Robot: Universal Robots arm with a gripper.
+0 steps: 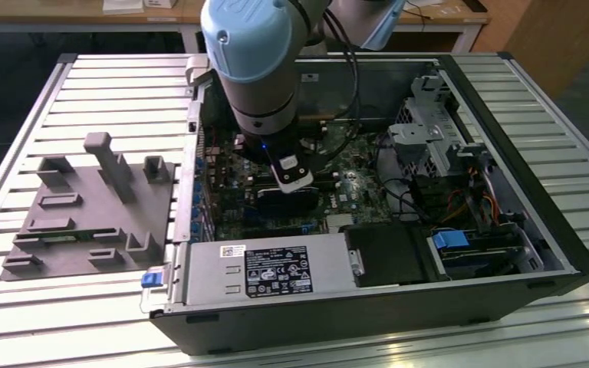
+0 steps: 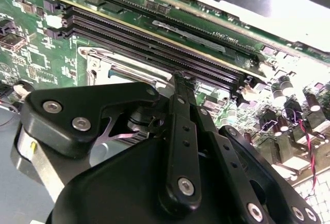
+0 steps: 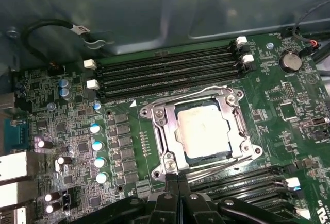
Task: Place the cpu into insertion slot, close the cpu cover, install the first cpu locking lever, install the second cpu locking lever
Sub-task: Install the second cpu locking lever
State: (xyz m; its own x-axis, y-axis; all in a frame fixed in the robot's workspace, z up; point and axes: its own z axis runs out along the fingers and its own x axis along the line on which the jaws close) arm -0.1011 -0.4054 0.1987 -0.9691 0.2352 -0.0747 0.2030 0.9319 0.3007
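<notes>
The first wrist view shows the gripper (image 3: 174,185) with its fingers (image 3: 167,195) pressed together into a narrow tip, holding nothing, at the near edge of the insertion slot (image 3: 170,158). The cpu (image 3: 204,130) already lies flat in that slot, and the cpu cover (image 3: 161,126) is down around it, its window framing the chip's pale top. Thin wire locking levers (image 3: 216,91) run along the cover's sides; whether either is latched cannot be told. Two banks of memory slots (image 3: 165,72) flank the socket. In the exterior view the arm (image 1: 258,69) reaches down into the open computer case (image 1: 520,192), which lies on the slatted bench (image 1: 90,100) beside a grey fixture block (image 1: 90,207). The risk, as a judgement: the closed tip could slide off a springy lever, or press on the cover's edge instead, and scrape the board beside the socket.
</notes>
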